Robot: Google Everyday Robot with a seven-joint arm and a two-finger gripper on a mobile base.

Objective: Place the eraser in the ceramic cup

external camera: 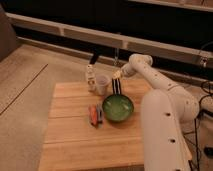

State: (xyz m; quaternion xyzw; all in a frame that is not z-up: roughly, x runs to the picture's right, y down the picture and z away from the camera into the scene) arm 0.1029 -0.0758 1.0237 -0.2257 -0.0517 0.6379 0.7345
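On the far part of the wooden table (70, 145), the ceramic cup (102, 84) stands upright, small and cream-white. Just right of it, the dark eraser (116, 87) with thin pale stripes shows lengthwise between the cup and the green bowl (118, 108). My gripper (118, 75) comes in from the right on the white arm (150, 75) and sits directly over the eraser's far end. Whether it touches or grips the eraser does not show.
A slim white bottle (90, 78) stands left of the cup, close against it. An orange-red and grey oblong item (95, 114) lies left of the bowl. My arm's big white links (165, 130) cover the table's right side. A dark wall and ledge run behind the table.
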